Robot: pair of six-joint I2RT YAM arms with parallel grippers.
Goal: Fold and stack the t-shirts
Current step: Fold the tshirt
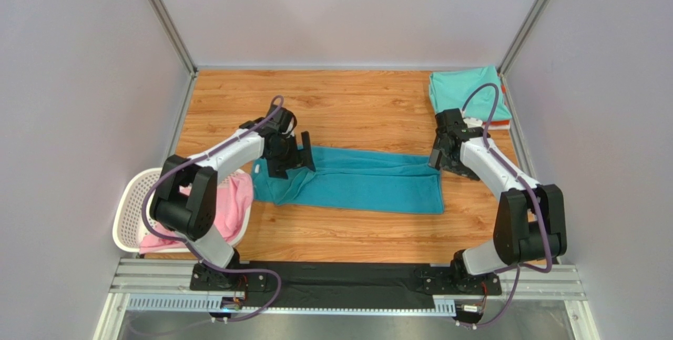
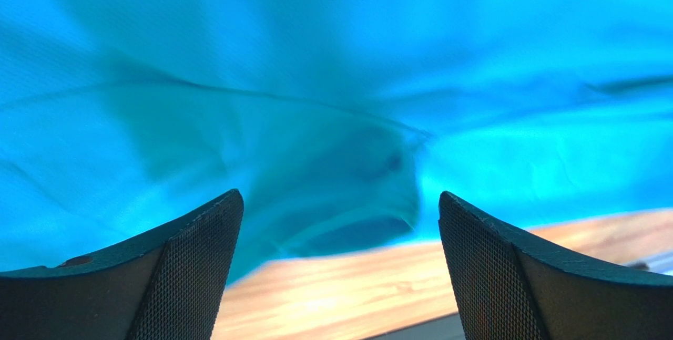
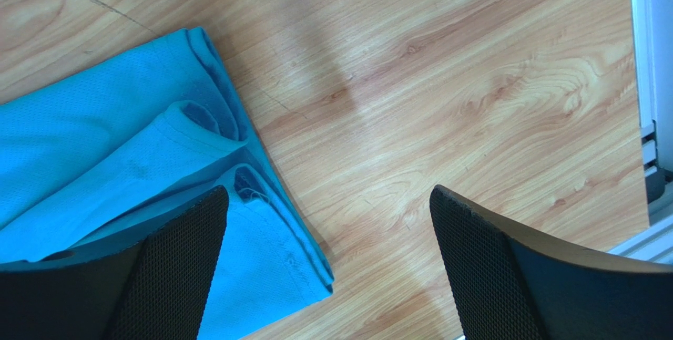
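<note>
A deep teal t-shirt (image 1: 355, 181) lies folded into a long strip across the middle of the wooden table. My left gripper (image 1: 291, 155) hangs open over its left end, and the left wrist view is filled with teal cloth (image 2: 332, 80), nothing between the fingers (image 2: 189, 269). My right gripper (image 1: 444, 153) stands open at the strip's right end; its wrist view shows the layered corner of the teal shirt (image 3: 118, 166) by the left finger (image 3: 170, 269). A mint green t-shirt (image 1: 466, 94) lies folded at the back right. A pink t-shirt (image 1: 229, 206) sits in the basket.
A white lattice basket (image 1: 133, 210) stands at the table's left front edge. An orange edge (image 1: 498, 125) peeks out under the mint shirt. Grey walls and metal posts enclose the table. A metal rail (image 3: 652, 119) borders the table in the right wrist view.
</note>
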